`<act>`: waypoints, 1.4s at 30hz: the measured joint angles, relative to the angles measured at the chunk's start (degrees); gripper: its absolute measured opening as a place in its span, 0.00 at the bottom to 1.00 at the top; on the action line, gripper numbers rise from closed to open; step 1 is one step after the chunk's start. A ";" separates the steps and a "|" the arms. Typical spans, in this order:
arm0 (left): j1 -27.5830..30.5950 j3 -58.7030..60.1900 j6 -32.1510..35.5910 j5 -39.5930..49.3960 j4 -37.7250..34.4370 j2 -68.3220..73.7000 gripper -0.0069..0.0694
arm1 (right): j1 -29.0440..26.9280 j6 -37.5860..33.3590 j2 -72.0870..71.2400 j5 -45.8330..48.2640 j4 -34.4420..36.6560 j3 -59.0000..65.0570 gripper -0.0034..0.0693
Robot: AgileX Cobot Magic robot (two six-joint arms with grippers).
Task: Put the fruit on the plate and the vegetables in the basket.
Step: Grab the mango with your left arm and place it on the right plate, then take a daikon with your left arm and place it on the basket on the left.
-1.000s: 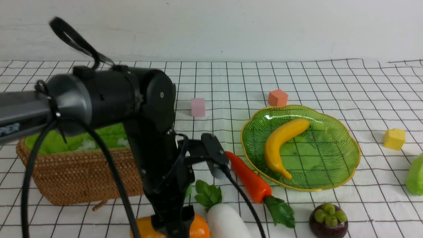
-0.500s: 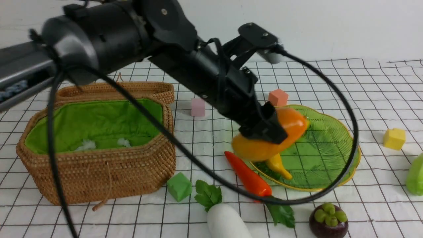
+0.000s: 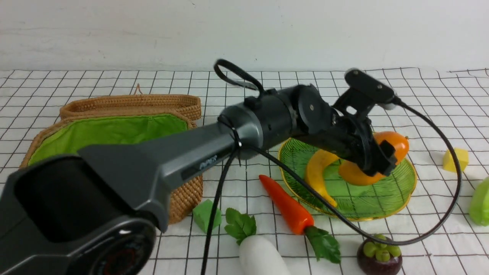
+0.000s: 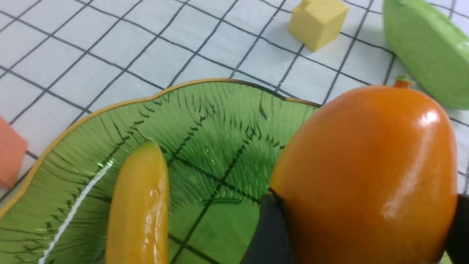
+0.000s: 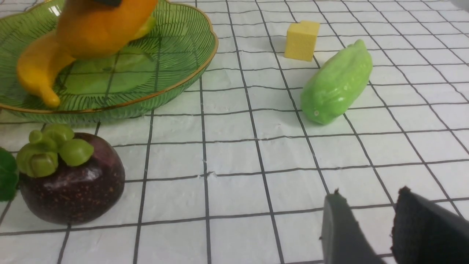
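The left gripper (image 3: 376, 158) pinches the orange mango (image 4: 366, 165) low over the green glass plate (image 3: 401, 185), just beside the banana (image 3: 317, 168) lying in it. The right gripper (image 5: 377, 220) hangs near the checked cloth (image 5: 256, 165), fingers slightly apart and empty, with the mangosteen (image 5: 73, 183) and the pale green vegetable (image 5: 337, 82) lying beyond it.

1. You are at a staged robot test bench, the look of a lab.
2. A grid-printed white cloth (image 3: 420, 99) covers your table, with a bare white wall (image 3: 267, 30) behind it.
3. Your props are glossy toys and foam: a carrot (image 3: 287, 205), a yellow cube (image 3: 456, 159).
4. A cabled black robot arm (image 3: 183, 160) reaches across your bench.
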 joint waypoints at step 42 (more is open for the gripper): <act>0.32 26.92 -85.26 36.69 27.99 -13.77 0.83 | 0.00 0.00 0.00 0.00 0.00 0.00 0.38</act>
